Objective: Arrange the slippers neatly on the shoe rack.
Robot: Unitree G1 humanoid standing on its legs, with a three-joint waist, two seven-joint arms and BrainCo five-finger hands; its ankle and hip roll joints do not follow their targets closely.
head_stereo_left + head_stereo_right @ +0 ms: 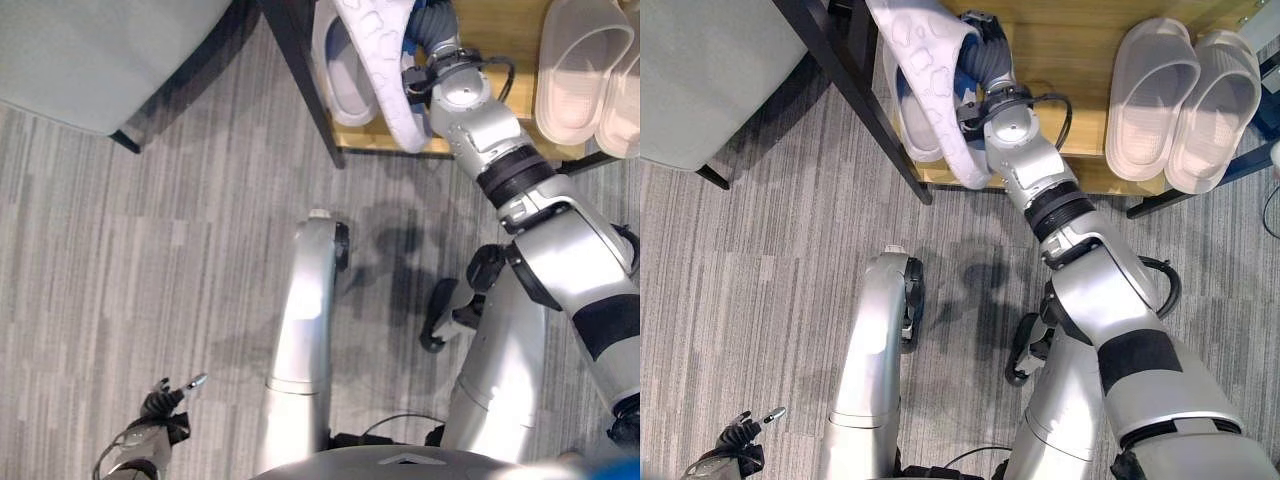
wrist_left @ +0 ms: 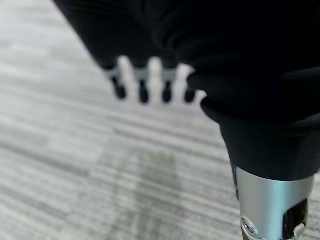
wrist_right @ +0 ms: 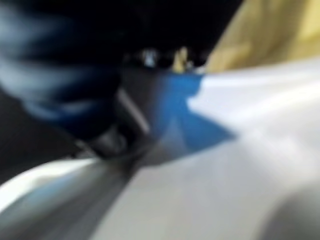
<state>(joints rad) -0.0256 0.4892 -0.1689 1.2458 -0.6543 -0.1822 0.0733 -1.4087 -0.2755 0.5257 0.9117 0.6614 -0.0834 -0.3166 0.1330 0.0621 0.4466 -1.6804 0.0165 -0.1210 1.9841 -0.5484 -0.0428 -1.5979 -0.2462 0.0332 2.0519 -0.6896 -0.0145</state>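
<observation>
Grey carpet [image 1: 150, 260] all over, with a wooden shoe rack [image 1: 1080, 60] up at the far side on dark legs. On the rack's right end, 2 pale slippers [image 1: 1185, 95] sit side by side, soles down. At its left end, another slipper [image 1: 340, 75] lies flat by the dark leg, and a white slipper [image 1: 930, 70] is tipped up on edge just above it, sole showing, overhanging the rack's front edge. The right hand [image 1: 985, 55] is pressed right against that tilted slipper; its fingers are closed, gripping it. The left hand [image 1: 165, 398] hangs low over the carpet, fingers straight and loose, holding nothing.
</observation>
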